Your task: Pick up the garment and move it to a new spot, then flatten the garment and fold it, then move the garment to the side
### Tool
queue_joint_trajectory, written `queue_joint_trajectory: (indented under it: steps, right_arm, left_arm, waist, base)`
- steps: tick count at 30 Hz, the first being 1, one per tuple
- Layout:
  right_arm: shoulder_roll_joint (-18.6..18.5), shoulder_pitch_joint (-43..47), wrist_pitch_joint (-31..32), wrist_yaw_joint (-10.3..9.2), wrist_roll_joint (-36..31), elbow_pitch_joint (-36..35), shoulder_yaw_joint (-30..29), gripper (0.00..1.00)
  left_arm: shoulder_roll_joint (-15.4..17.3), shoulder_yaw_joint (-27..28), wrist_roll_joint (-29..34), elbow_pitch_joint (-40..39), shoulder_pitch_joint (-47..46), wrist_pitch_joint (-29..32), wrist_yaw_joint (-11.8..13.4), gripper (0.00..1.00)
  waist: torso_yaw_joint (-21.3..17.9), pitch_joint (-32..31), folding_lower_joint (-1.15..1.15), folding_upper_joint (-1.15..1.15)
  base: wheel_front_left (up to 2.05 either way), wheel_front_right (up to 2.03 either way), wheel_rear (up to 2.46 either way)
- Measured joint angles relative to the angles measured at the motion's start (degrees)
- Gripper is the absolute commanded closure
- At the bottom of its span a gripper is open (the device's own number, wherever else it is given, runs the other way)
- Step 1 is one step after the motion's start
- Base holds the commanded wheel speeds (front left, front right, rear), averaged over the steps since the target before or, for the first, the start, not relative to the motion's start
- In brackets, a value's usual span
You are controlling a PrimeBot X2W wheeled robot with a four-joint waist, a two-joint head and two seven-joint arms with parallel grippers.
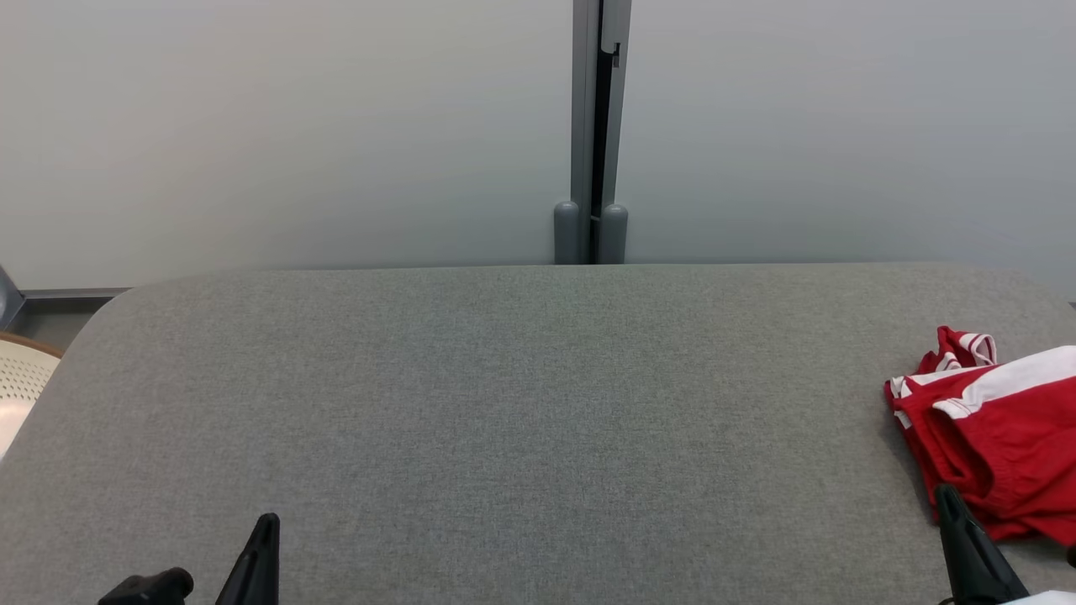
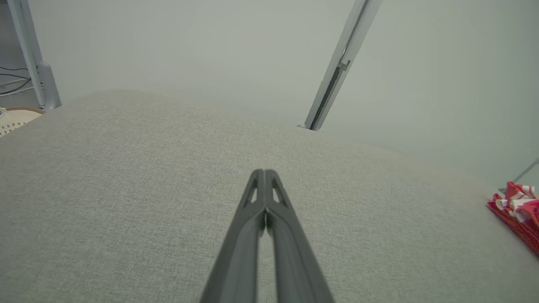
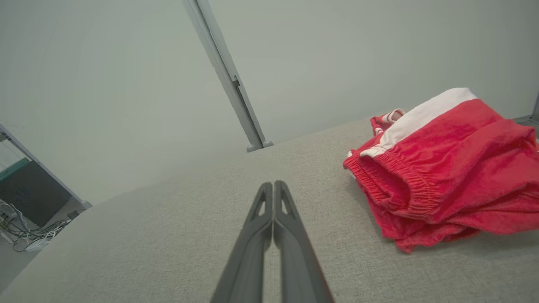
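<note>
The garment (image 1: 992,420) is a red pair of shorts with white stripes, lying bunched and roughly folded at the right edge of the grey fabric table (image 1: 504,395). In the right wrist view the garment (image 3: 446,168) lies to the right of my right gripper (image 3: 273,185), which is shut with nothing in it. In the head view my right gripper (image 1: 946,491) points up just in front of the garment's near edge. My left gripper (image 1: 269,521) is low at the front left, far from the cloth. Its fingers meet, shut and empty, in its own wrist view (image 2: 264,172), where the garment (image 2: 516,210) shows at the far right.
A pale wall with a grey vertical post (image 1: 593,126) stands behind the table. A perforated cream basket (image 1: 21,378) sits off the table's left edge. Cables and equipment (image 3: 25,214) lie on the floor beyond the table.
</note>
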Motion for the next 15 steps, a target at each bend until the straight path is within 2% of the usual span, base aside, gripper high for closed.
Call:
queue_joint_trajectory:
  steps: [15]
  right_arm:
    - [0.3, -3.9, -0.1, 0.0, 13.3, 4.0, -0.3, 1.0]
  left_arm:
    - [-2.4, 3.5, -11.8, 1.6, -3.1, 3.0, -2.4, 1.0]
  waist:
    - [-0.5, 0.8, 0.0, 0.0]
  base:
    - [0.0, 0.0, 0.0]
